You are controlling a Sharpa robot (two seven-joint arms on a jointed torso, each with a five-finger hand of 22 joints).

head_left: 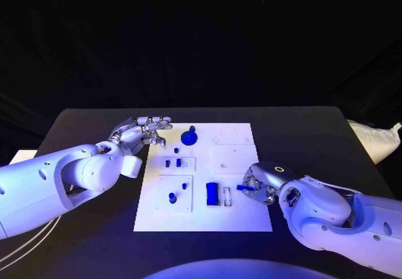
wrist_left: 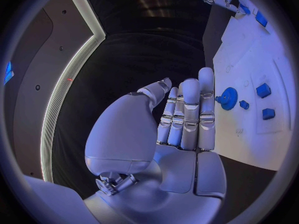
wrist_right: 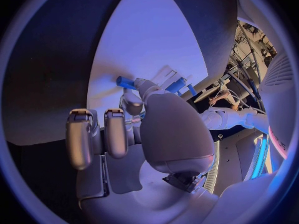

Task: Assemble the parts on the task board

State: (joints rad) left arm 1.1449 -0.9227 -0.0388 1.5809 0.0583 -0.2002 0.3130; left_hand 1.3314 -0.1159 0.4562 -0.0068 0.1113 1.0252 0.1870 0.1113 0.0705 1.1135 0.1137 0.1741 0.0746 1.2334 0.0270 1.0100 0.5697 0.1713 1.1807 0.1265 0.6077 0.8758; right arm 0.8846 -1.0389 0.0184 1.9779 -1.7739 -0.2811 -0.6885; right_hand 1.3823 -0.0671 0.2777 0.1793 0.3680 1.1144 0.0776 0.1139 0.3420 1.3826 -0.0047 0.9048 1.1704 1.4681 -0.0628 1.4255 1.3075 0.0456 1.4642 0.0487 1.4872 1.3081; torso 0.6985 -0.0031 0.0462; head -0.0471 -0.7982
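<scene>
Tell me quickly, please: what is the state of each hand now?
Left hand: open, fingers straight, holding nothing, beside the task board.
Right hand: pinches a small blue part over the board.

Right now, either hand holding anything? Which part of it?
Right hand pinches a small blue part by one end; the other end sticks out over the task board. Left hand holds nothing, fingers apart.

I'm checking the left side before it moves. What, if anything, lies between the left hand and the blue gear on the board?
Nothing visible: the left hand hovers open beside the blue gear, with bare task board between.
</scene>
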